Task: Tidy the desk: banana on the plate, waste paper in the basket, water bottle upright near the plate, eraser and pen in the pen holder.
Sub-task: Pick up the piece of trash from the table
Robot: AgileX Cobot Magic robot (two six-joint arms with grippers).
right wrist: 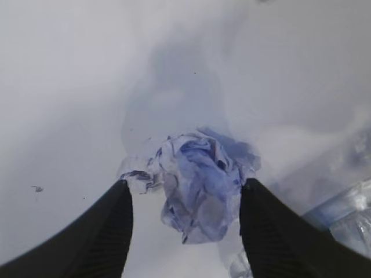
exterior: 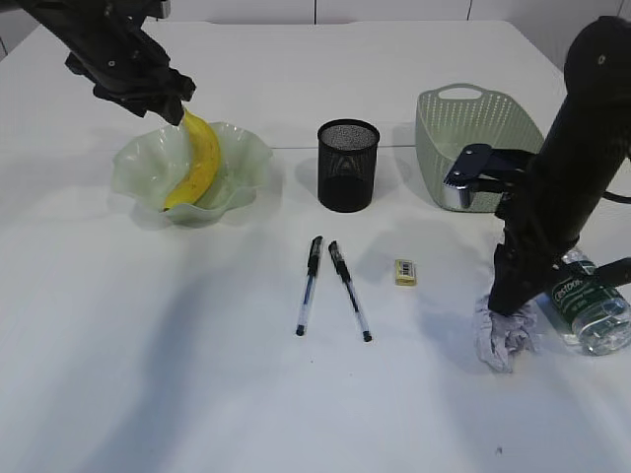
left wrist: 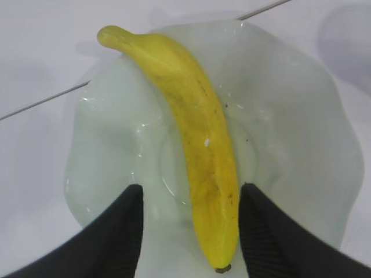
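A yellow banana (exterior: 200, 158) lies in the wavy pale green glass plate (exterior: 138, 169), its top end leaning on the far rim. My left gripper (exterior: 174, 104) is just above that end and open. In the left wrist view the banana (left wrist: 197, 133) lies on the plate (left wrist: 301, 116) between the spread fingers (left wrist: 190, 231). My right gripper (exterior: 508, 307) is open, down over the crumpled waste paper (exterior: 506, 337). The paper (right wrist: 200, 179) sits below its fingers (right wrist: 185, 231). A water bottle (exterior: 592, 305) lies on its side beside it. Two pens (exterior: 309, 284) (exterior: 349, 290) and a yellow eraser (exterior: 405, 272) lie mid-table.
A black mesh pen holder (exterior: 348, 163) stands behind the pens. A green basket (exterior: 473, 128) stands at the back right, behind my right arm. The bottle (right wrist: 348, 214) lies close to the right finger.
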